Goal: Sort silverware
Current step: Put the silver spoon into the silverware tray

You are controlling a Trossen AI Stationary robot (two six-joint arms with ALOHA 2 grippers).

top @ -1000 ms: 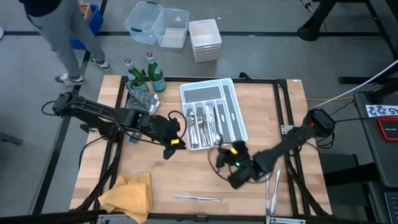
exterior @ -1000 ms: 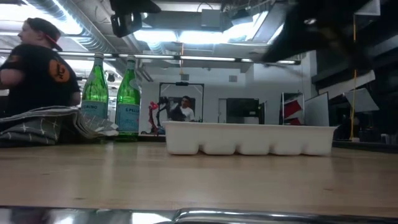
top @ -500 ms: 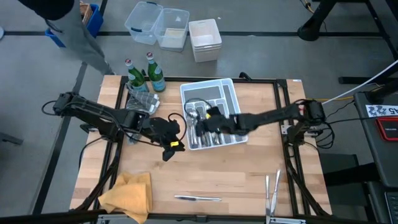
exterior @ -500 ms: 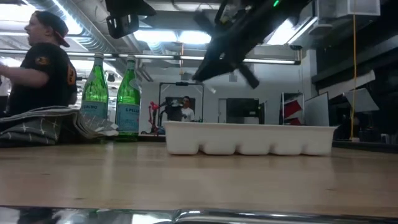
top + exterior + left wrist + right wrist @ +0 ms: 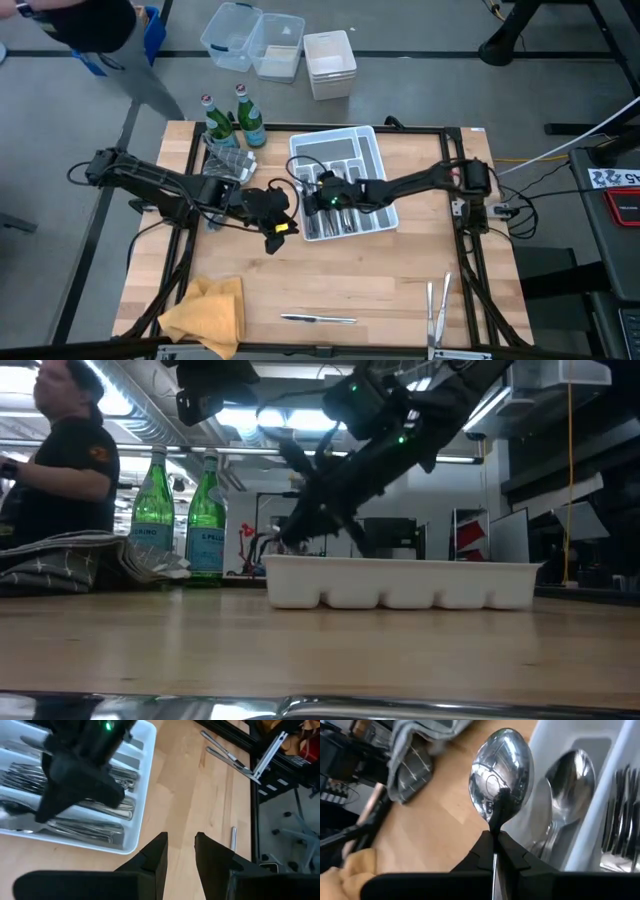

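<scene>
The right claw point(image 5: 496, 851) is clamped tight on the thin handle of a shiny spoon point(image 5: 501, 772). It hangs over the white tray point(image 5: 378, 160), above the slot at about 9 o'clock in the tray, seen from above. Another spoon point(image 5: 568, 779) already lies in that slot, so this looks like the right home for it. Forks and knives fill the slots beside it.

To do this step well, the claw should come down low, line the spoon up with the long slot, and let go only when the spoon is just above the others. Dropped from high up, it may bounce into the fork slot.

The left claw point(image 5: 179, 851) waits just outside the tray at 8 o'clock, fingers a little apart and holding nothing. More silverware point(image 5: 317, 319) lies on the table point(image 5: 300, 275) near 6 o'clock.
</scene>
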